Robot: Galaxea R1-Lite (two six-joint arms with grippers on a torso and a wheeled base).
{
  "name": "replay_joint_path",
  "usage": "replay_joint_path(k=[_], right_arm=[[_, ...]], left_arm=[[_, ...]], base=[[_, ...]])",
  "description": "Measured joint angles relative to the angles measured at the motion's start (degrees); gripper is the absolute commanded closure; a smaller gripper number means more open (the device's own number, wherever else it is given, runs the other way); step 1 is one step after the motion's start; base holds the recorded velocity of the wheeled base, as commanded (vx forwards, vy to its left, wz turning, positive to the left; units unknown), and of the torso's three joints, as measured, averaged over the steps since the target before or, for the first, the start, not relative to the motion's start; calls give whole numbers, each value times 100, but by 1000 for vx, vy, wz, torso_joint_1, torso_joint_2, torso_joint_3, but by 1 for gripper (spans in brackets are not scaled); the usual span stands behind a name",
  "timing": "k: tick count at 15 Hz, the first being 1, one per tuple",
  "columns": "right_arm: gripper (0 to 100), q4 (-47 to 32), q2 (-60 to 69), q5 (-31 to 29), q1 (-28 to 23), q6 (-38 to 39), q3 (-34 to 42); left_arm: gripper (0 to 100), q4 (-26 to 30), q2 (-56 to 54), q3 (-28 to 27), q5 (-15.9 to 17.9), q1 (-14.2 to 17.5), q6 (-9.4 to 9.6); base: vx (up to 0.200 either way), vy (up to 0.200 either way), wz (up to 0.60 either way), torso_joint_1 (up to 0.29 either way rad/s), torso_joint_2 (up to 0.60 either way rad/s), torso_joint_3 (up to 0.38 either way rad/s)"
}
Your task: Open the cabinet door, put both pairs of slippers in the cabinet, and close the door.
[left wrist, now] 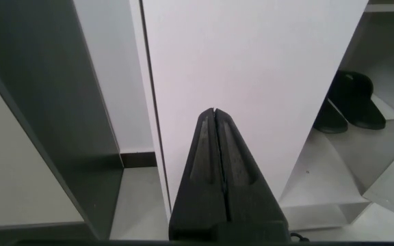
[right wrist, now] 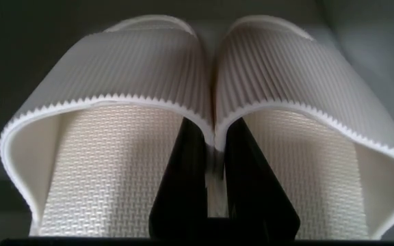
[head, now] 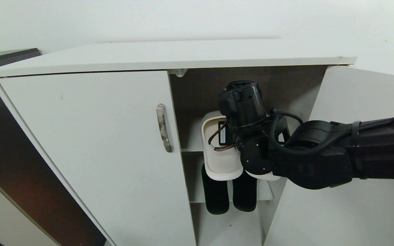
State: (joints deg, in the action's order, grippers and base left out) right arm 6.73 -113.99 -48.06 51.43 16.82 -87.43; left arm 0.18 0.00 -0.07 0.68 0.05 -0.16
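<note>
Open cabinet, right arm inside, fingers pinching white slippers

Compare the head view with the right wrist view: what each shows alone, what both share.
Head view alone: the white cabinet's closed left door with its curved metal handle, the open right door, a black pair of slippers on the lower shelf. Right wrist view alone: the right gripper pinching the straps' inner edges. Shared: the cream ribbed foam slippers.
</note>
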Motion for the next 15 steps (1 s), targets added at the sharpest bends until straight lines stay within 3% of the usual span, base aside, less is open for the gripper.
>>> replay_joint_path(k=[8, 15], right_arm=[[100, -57, -747, 82, -527, -306, -1232], [100, -413, -1064, 279, -697, -345, -1910]], left_arm=[[100, 0, 0, 2, 2, 2, -9], [100, -2, 0, 5, 2, 2, -11]], base=[[0, 0, 0, 0, 0, 0], [0, 0, 0, 0, 0, 0]])
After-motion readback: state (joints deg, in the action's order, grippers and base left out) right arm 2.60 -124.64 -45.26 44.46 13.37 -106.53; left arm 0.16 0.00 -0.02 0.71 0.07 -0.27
